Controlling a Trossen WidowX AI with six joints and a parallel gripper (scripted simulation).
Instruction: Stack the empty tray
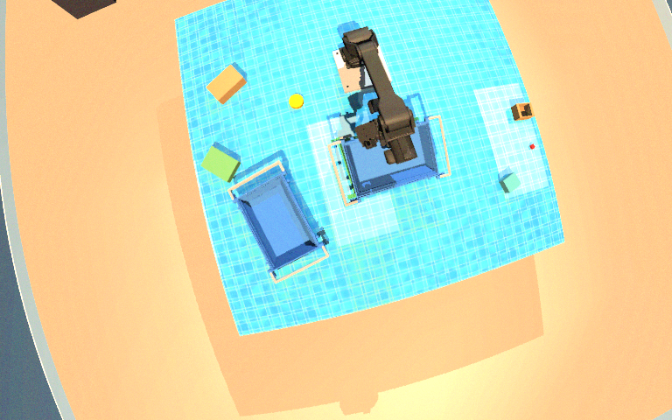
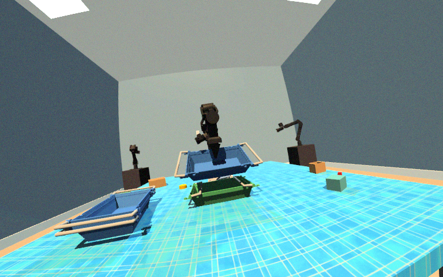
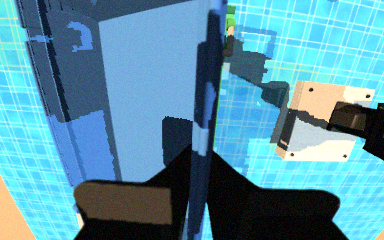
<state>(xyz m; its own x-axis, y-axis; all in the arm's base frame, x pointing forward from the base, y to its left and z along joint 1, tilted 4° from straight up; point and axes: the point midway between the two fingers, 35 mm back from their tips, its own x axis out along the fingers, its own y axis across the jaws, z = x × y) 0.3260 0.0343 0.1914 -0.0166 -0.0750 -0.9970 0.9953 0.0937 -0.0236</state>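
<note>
Your desk [image 1: 445, 257] [image 2: 293, 235] carries the green tray [image 2: 222, 197], bars swung in over its top; your blue tray [image 1: 391, 165] [image 2: 217, 171] [image 3: 150, 90] hangs above it, slightly tilted; your claw [image 2: 214, 156] [image 3: 197, 149] is nearly closed, pinching the blue tray's wall.

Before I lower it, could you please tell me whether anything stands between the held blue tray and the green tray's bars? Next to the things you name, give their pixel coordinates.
Nothing visible does: the blue tray [image 1: 391, 158] [image 2: 225, 163] [image 3: 150, 90] hangs above the green tray [image 2: 222, 195], with only open air showing between.
</note>
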